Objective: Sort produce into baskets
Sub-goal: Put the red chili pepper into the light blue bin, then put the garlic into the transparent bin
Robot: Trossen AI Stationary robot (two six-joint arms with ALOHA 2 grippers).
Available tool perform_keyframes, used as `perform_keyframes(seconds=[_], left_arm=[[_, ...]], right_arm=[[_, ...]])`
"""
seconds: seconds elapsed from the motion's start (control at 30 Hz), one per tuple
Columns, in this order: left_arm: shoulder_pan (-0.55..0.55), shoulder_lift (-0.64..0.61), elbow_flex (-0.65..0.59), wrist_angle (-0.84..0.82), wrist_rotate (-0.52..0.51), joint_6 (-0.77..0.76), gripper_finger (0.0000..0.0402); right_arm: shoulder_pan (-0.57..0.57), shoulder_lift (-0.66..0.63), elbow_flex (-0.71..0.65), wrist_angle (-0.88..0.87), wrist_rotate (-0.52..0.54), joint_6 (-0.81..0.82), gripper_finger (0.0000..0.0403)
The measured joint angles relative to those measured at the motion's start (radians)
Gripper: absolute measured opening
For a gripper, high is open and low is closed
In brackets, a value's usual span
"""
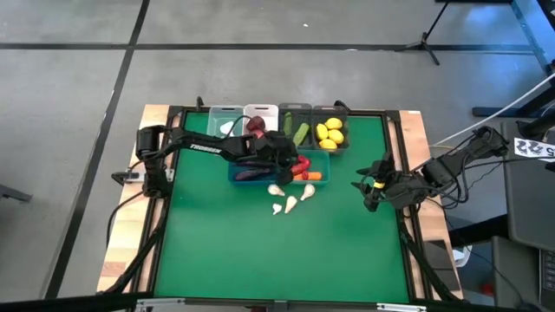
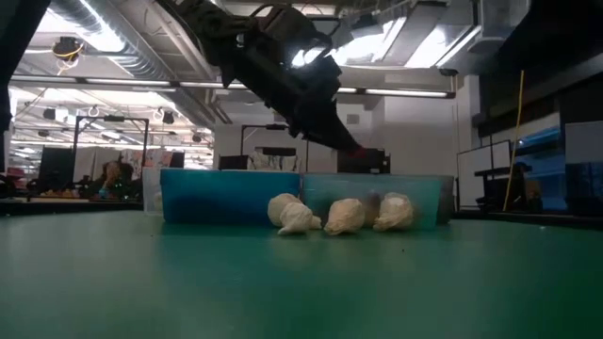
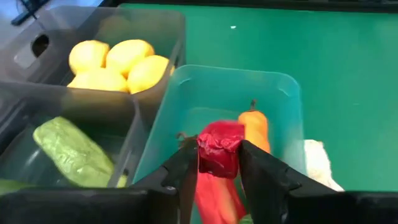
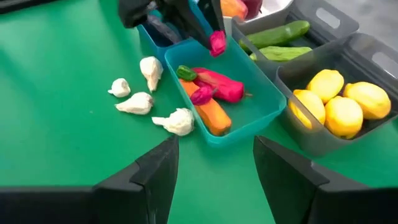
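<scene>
Garlic bulbs (image 2: 344,216) lay closest to the low camera, pale lumps on the green counter (image 2: 301,282) just in front of the blue bin (image 2: 226,196) and the teal bin (image 3: 186,106). Behind and above them, the left pincer (image 3: 217,163) hung over the teal bin with a red pepper (image 3: 219,149) pinched between its two dark fingers, the jaws narrowed onto it. From where I stood, the pepper hung down below the pincer, its long axis near upright, with the bin floor directly beneath, so the coming move looked like a plain release rather than any further travel. An orange carrot (image 3: 255,127) and another red pepper (image 4: 217,84) with a green stem already lay in that bin, running lengthwise along it. The left arm was clearly the nearer one; the right pincer (image 1: 371,185) waited well apart toward the right edge of the counter, its jaws spread wide with nothing in them. Its wrist camera showed what the low view could not: the lemons (image 4: 339,102) in a grey bin (image 4: 311,143), and cucumbers (image 4: 273,34) in the neighbouring grey one. Only the low view showed the room's ceiling lights.
</scene>
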Motion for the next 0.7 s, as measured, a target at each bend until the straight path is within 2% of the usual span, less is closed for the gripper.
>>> perform_keyframes(seconds=[0.23, 0.37, 0.5, 0.63, 0.7], left_arm=[[-0.025, 0.000, 0.000, -0.010, -0.005, 0.124, 0.0184], [-0.052, 0.000, 0.000, -0.018, 0.007, 0.135, 0.0222], [-0.110, 0.000, 0.001, -0.082, 0.111, 0.146, 0.0235], [-0.171, -0.007, 0.000, -0.122, 0.272, 0.058, 0.0237], [-0.193, -0.030, -0.009, -0.139, 0.285, 0.045, 0.0237]], right_arm=[[0.000, 0.013, -0.008, 0.033, 0.034, -0.003, 0.0209], [0.000, 0.013, -0.008, 0.042, 0.050, -0.004, 0.0209], [0.000, 0.013, -0.008, 0.065, 0.059, -0.024, 0.0209], [0.000, 0.013, -0.008, 0.081, 0.051, -0.030, 0.0209], [0.000, 0.013, -0.008, 0.081, 0.043, -0.030, 0.0209]])
